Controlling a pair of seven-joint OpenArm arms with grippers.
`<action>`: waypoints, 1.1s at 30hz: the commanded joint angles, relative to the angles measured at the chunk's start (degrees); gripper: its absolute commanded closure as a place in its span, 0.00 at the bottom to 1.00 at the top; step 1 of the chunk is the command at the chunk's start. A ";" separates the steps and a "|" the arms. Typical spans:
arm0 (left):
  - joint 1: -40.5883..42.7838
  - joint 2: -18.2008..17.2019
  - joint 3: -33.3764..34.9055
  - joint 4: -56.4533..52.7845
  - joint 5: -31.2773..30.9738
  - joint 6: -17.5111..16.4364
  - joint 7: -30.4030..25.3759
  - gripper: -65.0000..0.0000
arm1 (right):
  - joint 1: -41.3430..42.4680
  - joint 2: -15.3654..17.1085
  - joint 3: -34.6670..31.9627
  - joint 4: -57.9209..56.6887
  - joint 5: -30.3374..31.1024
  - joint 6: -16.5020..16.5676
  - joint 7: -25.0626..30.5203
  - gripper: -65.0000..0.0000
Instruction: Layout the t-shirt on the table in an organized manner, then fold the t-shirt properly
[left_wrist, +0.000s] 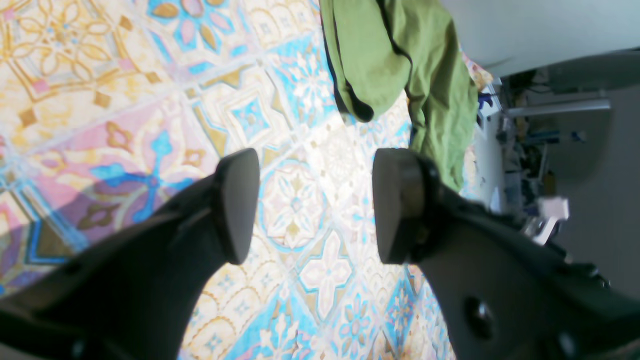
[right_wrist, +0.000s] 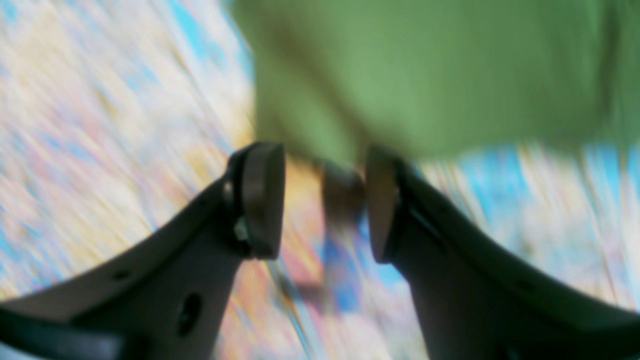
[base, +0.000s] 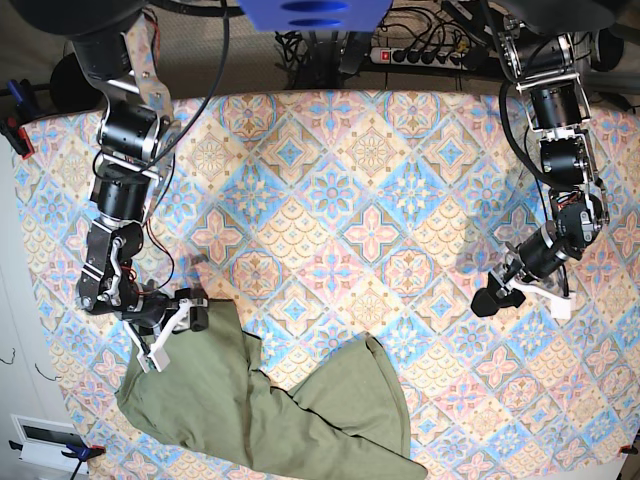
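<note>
The t-shirt (base: 262, 405) lay crumpled near the front edge of the worktop (base: 340, 200), toward the right arm's side, bunched into two uneven lobes with a dark fold between them, so neither the laying-out nor the folding looked done; by my judgement the task was at an early stage, with spreading, smoothing and every fold left to do. The right claw (base: 188, 318) hung low at the upper corner of the garment, its arm reaching down along that side of the worktop with the forearm bent in toward the cloth. In the right wrist view, which was badly blurred, its jaws stood apart with green fabric just beyond the tips, and nothing could be seen pinched between them. The left claw (base: 492, 298) sat well apart from the shirt on the opposite side, its arm angled down from the far corner and the wrist turned inward over bare patterned cloth. The left wrist view showed its fingers (left_wrist: 239, 205) spread wide and empty, with only the tiled pattern between them and the t-shirt lying farther off, beyond the tips.
</note>
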 joint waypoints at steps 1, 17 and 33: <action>-0.74 -1.13 -0.34 1.20 -1.12 -0.45 -0.63 0.46 | 0.90 0.83 1.20 -1.08 0.83 0.14 0.90 0.60; 1.02 -1.04 -0.43 1.20 -1.12 -0.54 -0.89 0.46 | 3.54 -2.16 6.12 -6.53 3.73 0.14 10.13 0.36; 1.11 -1.13 -0.43 1.20 -1.12 -0.54 -0.71 0.46 | 1.60 -3.30 8.14 -8.73 3.73 0.14 14.26 0.36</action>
